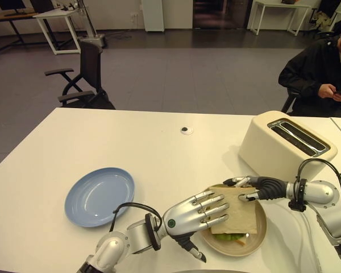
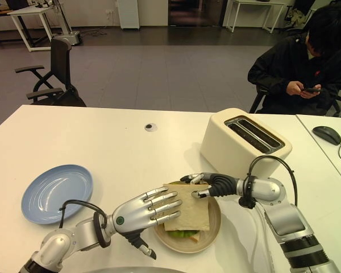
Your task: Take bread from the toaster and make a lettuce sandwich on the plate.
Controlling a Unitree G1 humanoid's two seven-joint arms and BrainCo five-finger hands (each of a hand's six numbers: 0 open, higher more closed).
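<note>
1. Desk (image 1: 159, 153) edges: the near edge runs close below the tan plate (image 1: 263, 226) at 6 o'clock, and the right edge passes just past the toaster (image 1: 270, 151) at 3 o'clock.
2. Bare desk surface spreads from the blue plate (image 1: 99, 196) toward 12 o'clock and across to the toaster.
3. Tan plate holds lettuce (image 1: 230, 235) under a bread slice (image 1: 238, 213).
4. Left robot hand (image 1: 202, 211) lies flat on the bread's 9 o'clock side, fingers straight, gripping nothing.
5. Right robot hand (image 1: 256, 187) rests at the bread's 1 o'clock corner with mostly open fingers.
</note>
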